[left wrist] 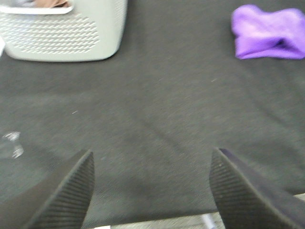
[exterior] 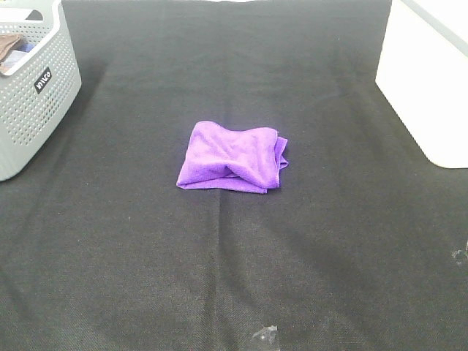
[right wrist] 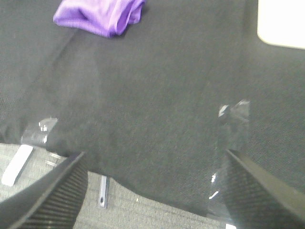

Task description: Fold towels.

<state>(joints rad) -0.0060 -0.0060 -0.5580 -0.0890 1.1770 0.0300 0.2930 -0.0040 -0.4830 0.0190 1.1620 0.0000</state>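
Nearest the high camera, a strip of clear tape (exterior: pixel 265 335) is sitting at 6 o'clock on the black-covered bench (exterior: pixel 219 278). The purple towel (exterior: pixel 232 159) is lying at bench centre as a loose, lumpy bundle, with layers bulging at its 3 o'clock edge. The left gripper (left wrist: pixel 151 183) and right gripper (right wrist: pixel 157 188) are both hanging back near the front edge, jaws released and grasping nothing, well apart from the towel. Risks, as judged: the fold is looking uneven, so pinching one layer only could be dragging the bundle open; jaws pressing low could be catching the black cover instead. The grey basket (exterior: pixel 33 95) at 10 o'clock and white box (exterior: pixel 428 80) at 2 o'clock are standing clear.
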